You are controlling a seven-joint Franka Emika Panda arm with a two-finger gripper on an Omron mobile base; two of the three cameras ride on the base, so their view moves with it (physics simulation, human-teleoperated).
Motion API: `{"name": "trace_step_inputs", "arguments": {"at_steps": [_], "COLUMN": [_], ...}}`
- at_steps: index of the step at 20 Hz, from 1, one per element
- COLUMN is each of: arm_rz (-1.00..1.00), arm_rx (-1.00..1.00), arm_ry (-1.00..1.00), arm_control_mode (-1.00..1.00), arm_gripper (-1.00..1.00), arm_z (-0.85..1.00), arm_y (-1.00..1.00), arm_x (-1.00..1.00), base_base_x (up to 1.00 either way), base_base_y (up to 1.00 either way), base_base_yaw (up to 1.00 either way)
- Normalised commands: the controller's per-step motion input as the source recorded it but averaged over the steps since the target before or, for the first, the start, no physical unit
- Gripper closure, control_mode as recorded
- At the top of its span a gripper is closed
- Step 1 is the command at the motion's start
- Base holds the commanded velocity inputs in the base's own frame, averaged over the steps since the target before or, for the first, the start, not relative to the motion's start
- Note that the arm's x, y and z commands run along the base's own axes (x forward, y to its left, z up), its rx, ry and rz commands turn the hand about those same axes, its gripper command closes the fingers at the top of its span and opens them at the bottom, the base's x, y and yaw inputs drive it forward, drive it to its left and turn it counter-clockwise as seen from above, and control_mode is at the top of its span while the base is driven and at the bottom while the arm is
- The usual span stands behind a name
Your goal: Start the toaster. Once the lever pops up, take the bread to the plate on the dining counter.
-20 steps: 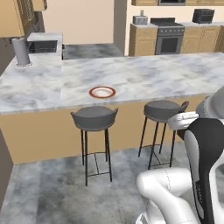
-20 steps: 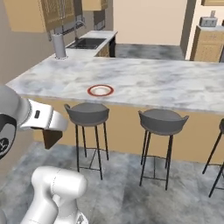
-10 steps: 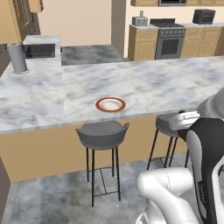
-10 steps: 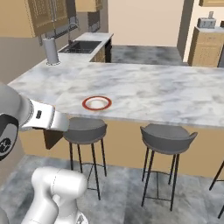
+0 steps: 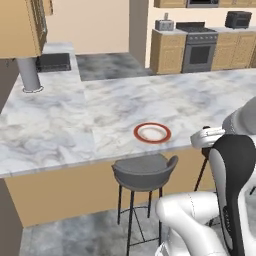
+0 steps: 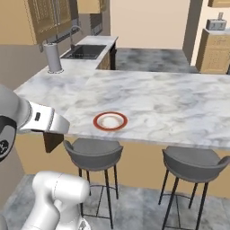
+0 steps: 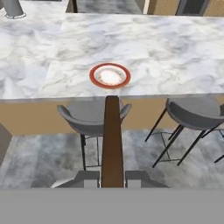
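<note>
From the left base view, the plate (image 5: 152, 133) sits bare near the dining counter (image 5: 60, 125) edge, above a grey bar stool (image 5: 144, 172).

From the right base view, the same plate (image 6: 110, 121) lies ahead of the arm; a sink (image 6: 85, 52) sits at the far corner.

In the hand view, the gripper (image 7: 112, 178) pinches the bread (image 7: 112, 135) edge-on, upright between the jaws, likely for carrying. The plate (image 7: 110, 75) lies straight beyond the jaws, well apart.

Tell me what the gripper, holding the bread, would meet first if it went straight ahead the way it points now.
Judging by the hand view, the gripper with the bread points at the grey stool and the dining counter edge, below the plate. The stool probably comes first; depth is unclear.
</note>
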Motion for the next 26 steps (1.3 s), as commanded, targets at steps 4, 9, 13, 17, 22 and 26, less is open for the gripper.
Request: {"name": "trace_step_inputs", "arguments": {"at_steps": [4,9,13,17,22,26], "arm_rz": [0.0,0.0,0.0,0.0,0.0,0.0], "arm_rx": [0.0,0.0,0.0,0.0,0.0,0.0], "arm_ry": [0.0,0.0,0.0,0.0,0.0,0.0], "arm_control_mode": [1.0,1.0,1.0,1.0,1.0,1.0], "arm_gripper": [1.0,1.0,1.0,1.0,1.0,1.0], "arm_z": [0.0,0.0,0.0,0.0,0.0,0.0], "arm_y": [0.0,0.0,0.0,0.0,0.0,0.0], "arm_x": [0.0,0.0,0.0,0.0,0.0,0.0], "base_base_x": [0.6,0.51,0.53,0.44,0.32,0.33], "base_base_y": [0.07,0.0,0.0,0.0,0.0,0.0], "base_base_yaw": [-0.02,0.0,0.0,0.0,0.0,0.0]}}
